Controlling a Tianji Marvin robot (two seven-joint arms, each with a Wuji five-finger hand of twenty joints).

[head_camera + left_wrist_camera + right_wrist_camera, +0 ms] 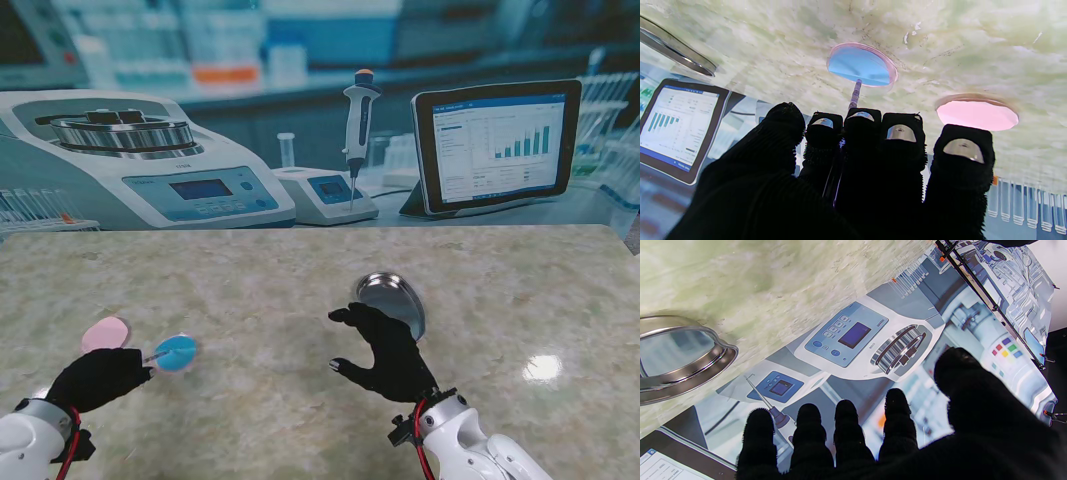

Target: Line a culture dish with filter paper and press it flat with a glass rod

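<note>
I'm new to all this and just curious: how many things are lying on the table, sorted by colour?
Blue round dish: 1
Pink round dish: 1
Silver metal dish: 1
Clear rod, held in the left hand's fingers, tip on the blue dish: 1
Total: 4

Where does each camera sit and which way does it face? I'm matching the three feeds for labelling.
Stand view: above the shoulders, looking down at the table; both gloved hands show, left hand and right hand.
Left wrist view: looks along closed fingers gripping the glass rod, toward the blue paper in its dish and a pink disc.
Right wrist view: looks along spread fingers toward the backdrop, steel dish beside.
Shared: stand and left wrist views both show the blue and pink discs.
</note>
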